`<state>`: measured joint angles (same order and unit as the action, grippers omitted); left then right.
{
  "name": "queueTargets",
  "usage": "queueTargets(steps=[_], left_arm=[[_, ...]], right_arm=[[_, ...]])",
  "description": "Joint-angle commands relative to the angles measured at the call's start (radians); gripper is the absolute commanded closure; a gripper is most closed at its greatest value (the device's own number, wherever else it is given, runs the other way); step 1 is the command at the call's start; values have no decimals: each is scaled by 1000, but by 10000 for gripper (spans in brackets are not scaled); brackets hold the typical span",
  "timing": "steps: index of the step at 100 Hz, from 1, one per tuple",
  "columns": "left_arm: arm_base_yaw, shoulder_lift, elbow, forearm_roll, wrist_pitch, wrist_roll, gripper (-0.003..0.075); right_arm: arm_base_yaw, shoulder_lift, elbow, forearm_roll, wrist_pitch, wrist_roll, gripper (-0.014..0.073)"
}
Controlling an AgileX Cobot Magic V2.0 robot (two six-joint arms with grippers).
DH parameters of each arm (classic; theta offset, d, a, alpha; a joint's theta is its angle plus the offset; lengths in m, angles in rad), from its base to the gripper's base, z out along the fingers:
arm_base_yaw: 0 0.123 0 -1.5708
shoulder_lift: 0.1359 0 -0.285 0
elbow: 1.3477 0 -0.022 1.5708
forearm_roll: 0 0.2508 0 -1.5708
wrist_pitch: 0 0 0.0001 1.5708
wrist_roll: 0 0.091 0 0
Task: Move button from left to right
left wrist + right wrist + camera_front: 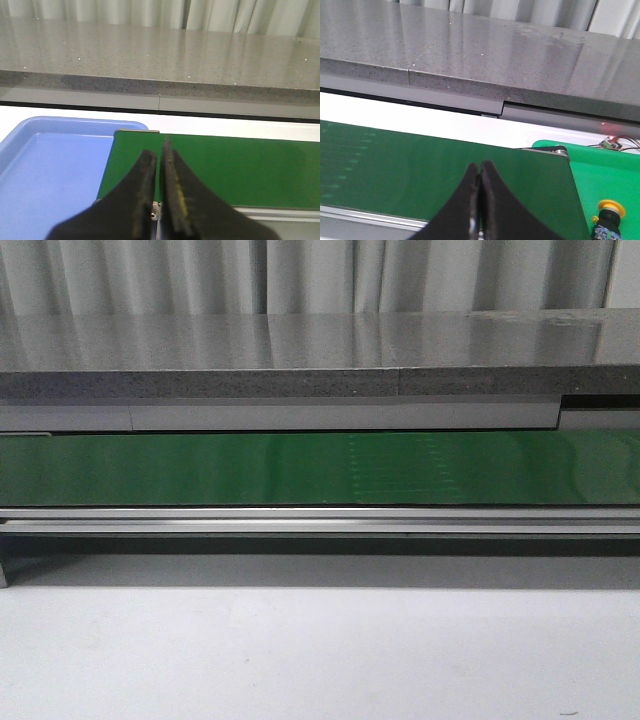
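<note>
The button (609,214), with its orange-yellow cap and black body, stands in a bright green tray (605,175) at the right end of the green conveyor belt (300,468), seen only in the right wrist view. My right gripper (480,166) is shut and empty over the belt (420,170), to the left of the button. My left gripper (159,147) is shut and empty over the belt's left end (240,170), beside a blue tray (45,170) that holds nothing in view. Neither gripper shows in the front view.
A grey speckled stone shelf (320,355) runs behind the belt. A metal rail (320,520) edges the belt's near side, with the white table (320,650) in front. Wires and a small red light (615,140) lie behind the green tray.
</note>
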<state>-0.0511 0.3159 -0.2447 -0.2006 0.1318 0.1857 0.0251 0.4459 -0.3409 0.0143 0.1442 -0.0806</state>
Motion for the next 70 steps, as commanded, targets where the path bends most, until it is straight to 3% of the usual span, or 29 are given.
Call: queueTargets(steps=[1,46,70], left_arm=[[-10,8,-26,-12,-86,2,715],[-10,8,-26,-12,-86,2,715],[-10,8,-26,-12,-86,2,715]], right_arm=[[2,1,-25,2,-79,4,661],[2,-10,11,0,-96,4,662],[2,-169,130,-30,-96,59,662]])
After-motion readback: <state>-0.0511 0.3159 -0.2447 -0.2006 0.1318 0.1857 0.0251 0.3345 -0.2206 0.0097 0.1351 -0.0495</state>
